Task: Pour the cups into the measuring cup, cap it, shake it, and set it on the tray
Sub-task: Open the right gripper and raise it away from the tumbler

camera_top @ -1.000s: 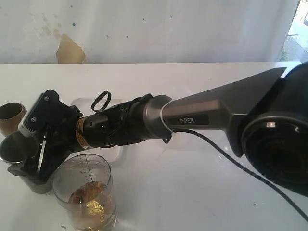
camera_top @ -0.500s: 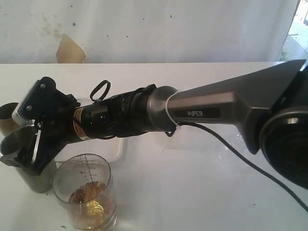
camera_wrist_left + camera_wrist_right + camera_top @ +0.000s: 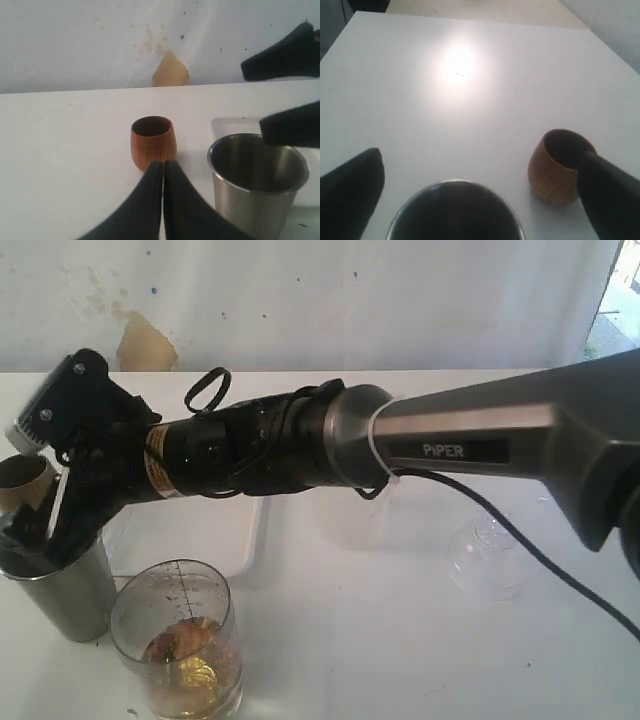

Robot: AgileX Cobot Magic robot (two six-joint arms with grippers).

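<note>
The right hand (image 3: 45, 535), fingers wide apart, hangs over the steel cup (image 3: 70, 590) beside the brown cup (image 3: 22, 480) at the left.

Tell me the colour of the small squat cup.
Warm reddish brown cup, like wood; left wrist view shows it best.

The desk (image 3: 400, 640) and tray (image 3: 250, 550) are plain white, and the wall (image 3: 400, 300) is off-white with dark specks and a tan patch (image 3: 145, 345). The tumbler (image 3: 70, 585) is shiny silver-grey, the small cup (image 3: 153, 142) is warm brown with a darker inside, and the measuring cup (image 3: 185, 640) is clear with dark tick marks and amber-brown contents. The left pincer (image 3: 162, 172) and right pincer (image 3: 480, 156) are black; the right arm (image 3: 480, 430) is grey with white lettering and a yellow band (image 3: 155, 468).
</note>
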